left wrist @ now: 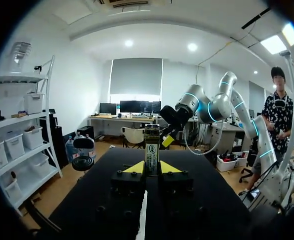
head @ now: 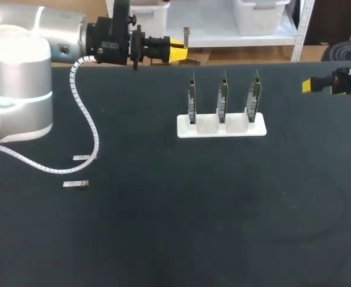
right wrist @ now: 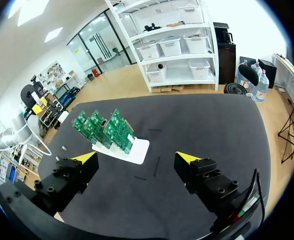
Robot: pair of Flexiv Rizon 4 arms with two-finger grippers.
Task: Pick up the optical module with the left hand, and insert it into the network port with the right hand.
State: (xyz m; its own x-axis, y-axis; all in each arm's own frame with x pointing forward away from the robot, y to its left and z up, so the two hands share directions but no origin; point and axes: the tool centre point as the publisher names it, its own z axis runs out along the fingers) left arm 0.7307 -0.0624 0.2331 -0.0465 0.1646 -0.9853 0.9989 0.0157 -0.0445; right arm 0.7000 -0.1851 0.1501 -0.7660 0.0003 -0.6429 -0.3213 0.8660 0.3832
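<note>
the left gripper (head: pixel 178 52) hangs over the table's far edge, left of the middle, its yellow-tipped fingers pressed from both sides against the optical module (head: pixel 186 36). in the left wrist view the left gripper (left wrist: pixel 152 167) has the two tips closed to a narrow gap, and the optical module (left wrist: pixel 152 150) stands upright between them, its upper part clear above the fingers. a white coiled cable (head: pixel 85 116) loops down from the left arm (head: pixel 20 78) onto the table (head: pixel 193 209) near its left edge.

the right gripper (head: pixel 307 85) sits at the table's right edge, toward the far right corner. in its own wrist view the right gripper (right wrist: pixel 136 159) has its fingers spread wide with nothing between them, only the dark table (right wrist: pixel 202 125) below.

between the two arms, near the far edge and about the middle of the table, a white stand (head: pixel 221 127) holds three green circuit boards (head: pixel 223 95) upright in a row, side by side; the ports on them are too small to make out. from the right wrist, the white stand (right wrist: pixel 131 152) and circuit boards (right wrist: pixel 104 130) lie ahead of the open fingers, well apart from them.

two spare modules lie flat near the left edge, one (head: pixel 81 158) just beside the cable, the other (head: pixel 75 184) a little nearer the front.
</note>
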